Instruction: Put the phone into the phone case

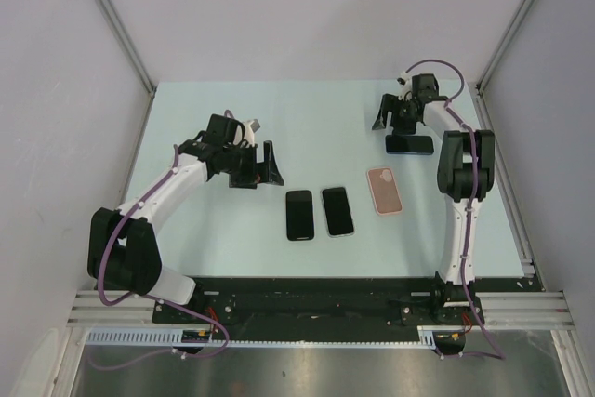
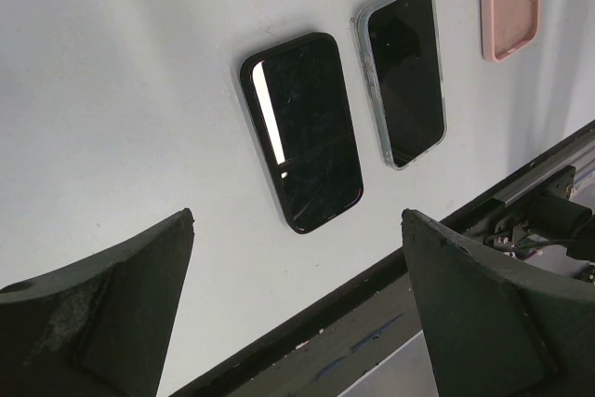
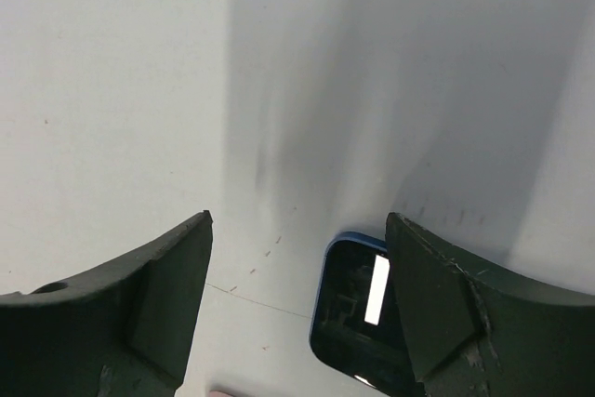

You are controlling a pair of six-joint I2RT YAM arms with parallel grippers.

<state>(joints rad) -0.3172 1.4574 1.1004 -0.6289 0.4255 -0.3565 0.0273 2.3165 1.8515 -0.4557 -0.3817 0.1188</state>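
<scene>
Two phones lie side by side at the table's middle: a bare black phone [image 1: 299, 215] and a phone in a clear case [image 1: 337, 211]. A pink phone case [image 1: 384, 191] lies to their right, hollow side up. A phone in a blue case [image 1: 410, 144] lies further back right. My left gripper [image 1: 263, 174] is open and empty, up and left of the black phone. In the left wrist view, the black phone [image 2: 302, 132], the clear-cased phone [image 2: 406, 74] and the pink case [image 2: 509, 2] lie ahead of the open gripper [image 2: 297, 218]. My right gripper [image 1: 386, 122] is open and empty above the blue-cased phone [image 3: 358, 313].
The pale table [image 1: 232, 239] ends in a black rail [image 1: 325, 299] at the near edge, also seen in the left wrist view [image 2: 372, 304]. White walls and metal posts [image 1: 116, 20] enclose the back and sides.
</scene>
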